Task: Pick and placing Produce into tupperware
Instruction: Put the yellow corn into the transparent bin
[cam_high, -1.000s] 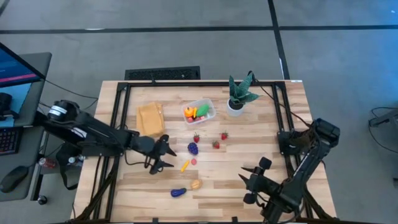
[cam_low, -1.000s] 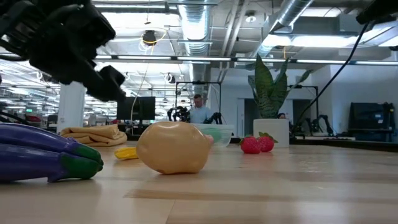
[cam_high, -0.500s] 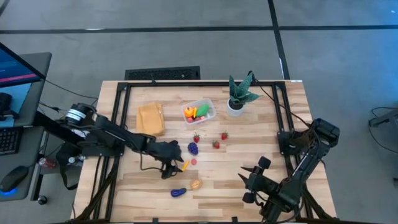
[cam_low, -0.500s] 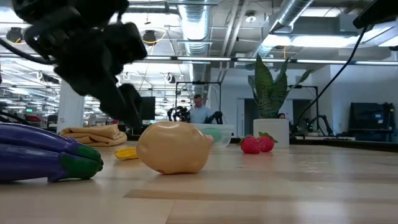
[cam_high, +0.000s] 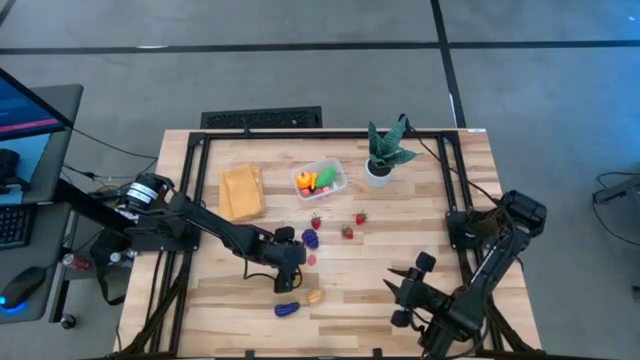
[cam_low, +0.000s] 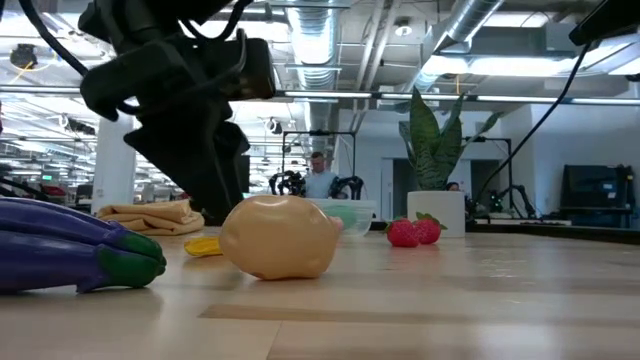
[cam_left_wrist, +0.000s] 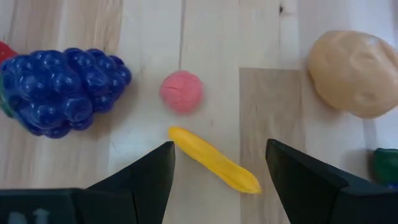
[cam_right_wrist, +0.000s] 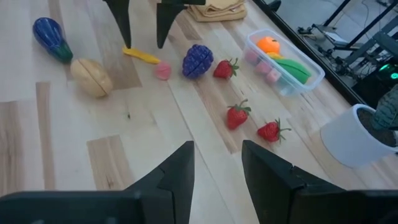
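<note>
Left wrist view: left pincer (cam_left_wrist: 216, 165) spread wide above the yellow banana piece (cam_left_wrist: 213, 160) – pink bit (cam_left_wrist: 181, 92) just beyond; right pincer (cam_right_wrist: 217, 163) parted, empty, waiting near the surface's (cam_high: 350, 290) right corner

Overhead, table-level, two wrist cams; all share table (cam_high: 460, 180).

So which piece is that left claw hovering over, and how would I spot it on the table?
Start from the clear tupperware toward the table's far edge and come forward past the purple grapes. Next to a small pink ball lies the yellow toy banana, with the open left gripper over it. It is the only long, thin, yellow piece; its neighbours are round.
</note>
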